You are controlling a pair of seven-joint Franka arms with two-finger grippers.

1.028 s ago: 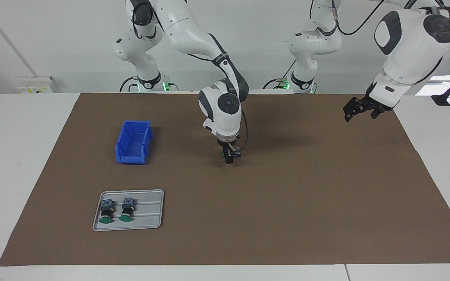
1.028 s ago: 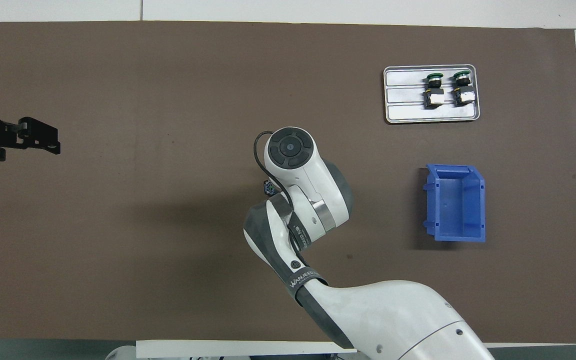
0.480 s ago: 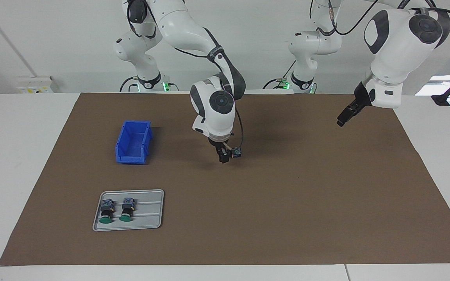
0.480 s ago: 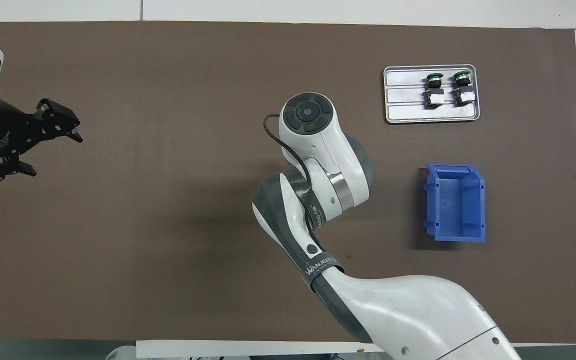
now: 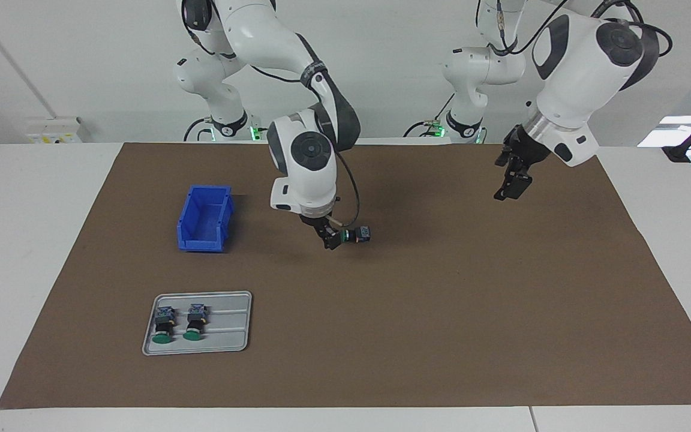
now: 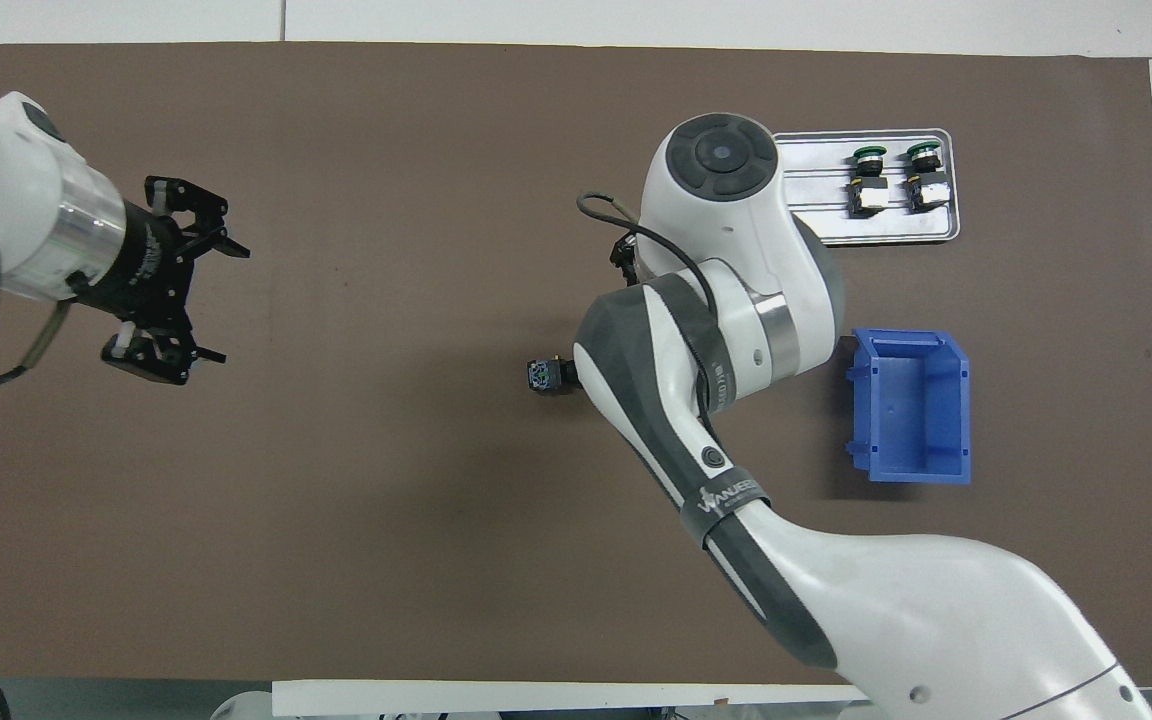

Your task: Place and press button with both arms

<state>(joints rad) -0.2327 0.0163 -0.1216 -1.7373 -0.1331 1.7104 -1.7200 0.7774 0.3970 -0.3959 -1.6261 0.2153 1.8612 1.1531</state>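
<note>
Brown matting covered most of the white desk [image 5: 33, 240], and near its middle the right end effector [image 5: 332, 237] had let go of a button [image 5: 357, 234] on the mat, its fingers open and clear of the black body, which lay sideways with the blue-grey terminal block pointing toward the left arm's end. In the overhead view only that terminal block [image 6: 542, 375] showed past the wrist. The left end effector [image 5: 512, 185] hung over the mat at the left arm's end, holding nothing; the overhead view showed its fingers [image 6: 206, 215] spread apart.

The step just finished looked like the placing. Before the press, the right arm would likely need to turn the released button so its cap faced up and its block sat flat; pressed on its side it would probably roll. The left arm could then come down squarely on the cap, ideally with its fingers drawn together.

Open mat lay all around the released button. A blue bin [image 5: 204, 219] stood well apart toward the right arm's end. Farther from the robots than the bin, a grey tray [image 5: 231, 324] carried two more buttons [image 5: 164, 324] lying side by side. Neither crowded the drop spot, and the left arm's path across was unobstructed.
</note>
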